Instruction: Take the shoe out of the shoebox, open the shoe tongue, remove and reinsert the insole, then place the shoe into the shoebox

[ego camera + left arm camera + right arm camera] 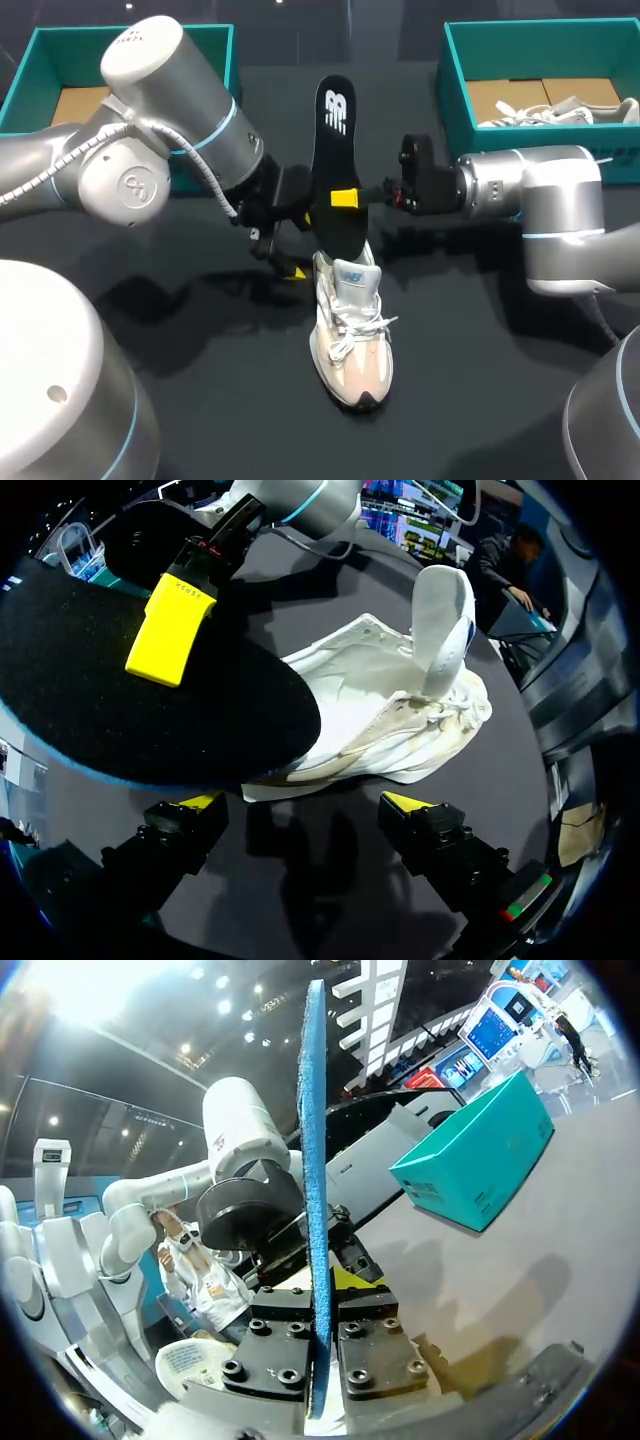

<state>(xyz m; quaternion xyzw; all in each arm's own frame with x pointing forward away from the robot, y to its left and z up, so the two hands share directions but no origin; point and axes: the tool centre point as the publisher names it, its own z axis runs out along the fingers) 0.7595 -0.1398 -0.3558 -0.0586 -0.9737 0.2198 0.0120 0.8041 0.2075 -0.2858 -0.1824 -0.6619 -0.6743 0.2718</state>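
A white and beige shoe (351, 330) stands on the dark table in the middle, toe toward the front, its tongue (445, 620) lifted. A black insole (335, 160) is held just above the shoe's heel opening. My right gripper (345, 197) is shut on it about halfway up. The right wrist view shows the insole (315, 1150) edge-on, clamped between the two fingers (365, 1345). My left gripper (290, 252) hangs open just left of the shoe's heel. In its own view the left gripper (303, 802) holds nothing, with the shoe (390, 715) and insole (150, 705) ahead of it.
A teal box (218, 45) with a cardboard floor stands at the back left, behind my left arm. A second teal box (455, 85) at the back right holds another pale shoe (560, 112). Bare tabletop lies in front of the shoe.
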